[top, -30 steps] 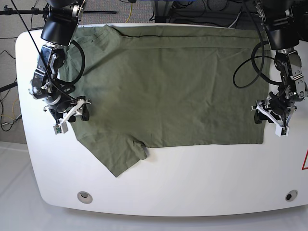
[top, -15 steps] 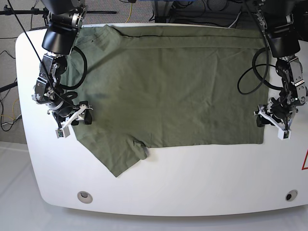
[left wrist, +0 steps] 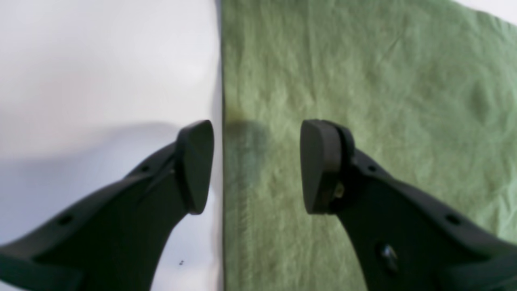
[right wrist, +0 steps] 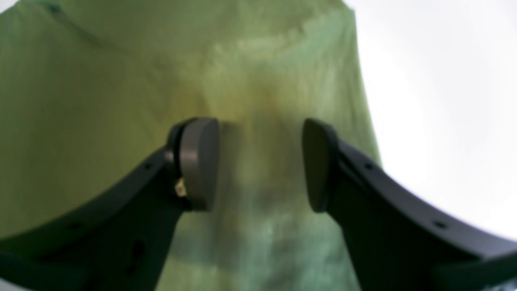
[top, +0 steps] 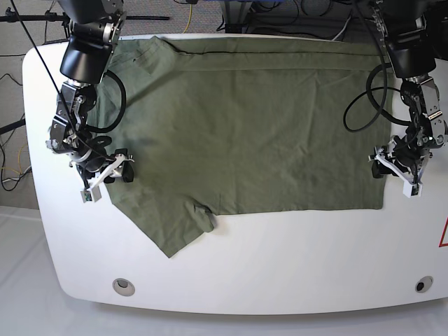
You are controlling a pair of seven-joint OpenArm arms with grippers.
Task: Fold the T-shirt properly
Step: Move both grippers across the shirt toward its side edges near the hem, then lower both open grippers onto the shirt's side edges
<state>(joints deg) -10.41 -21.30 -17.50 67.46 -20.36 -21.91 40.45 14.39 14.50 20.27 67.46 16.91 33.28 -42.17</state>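
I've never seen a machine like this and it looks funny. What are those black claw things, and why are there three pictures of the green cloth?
It is a robot with two arms, and its job is to fold the T-shirt, which lies spread flat on a white table. One picture looks down on the whole table from above. The other two come from little cameras on the robot's wrists, so you see each claw up close. Those claws are grippers, the robot's hands. The left gripper is open and sits right at the shirt's straight side edge, one finger over the table, one over the cloth. The right gripper is open too, above the cloth near its right edge. Neither is holding anything.
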